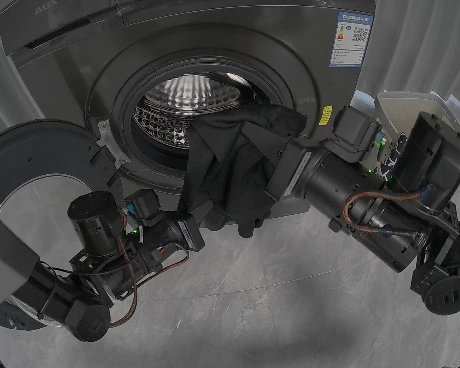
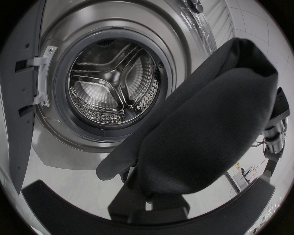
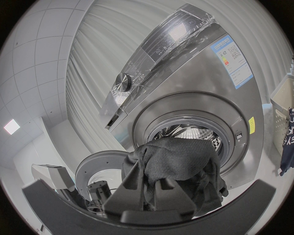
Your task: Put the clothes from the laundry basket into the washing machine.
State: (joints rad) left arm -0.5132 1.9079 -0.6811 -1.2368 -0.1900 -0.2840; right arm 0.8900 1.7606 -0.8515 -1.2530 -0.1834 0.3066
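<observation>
Black garment (image 1: 227, 160), one, held by right tool (image 3: 151, 195); left tool (image 2: 147, 202): grip unclear.

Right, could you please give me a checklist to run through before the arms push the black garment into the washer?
1. Door open: ok; the door stands wide open at the robot's left.
2. Drum free: ok; the drum looks empty.
3. Right hold: ok; the right gripper is shut on the black garment at the opening.
4. Left hold: cannot tell; cloth drapes over the left gripper.
5. Garment clear of the rim: not ok; most of it hangs outside, below the opening.
</observation>
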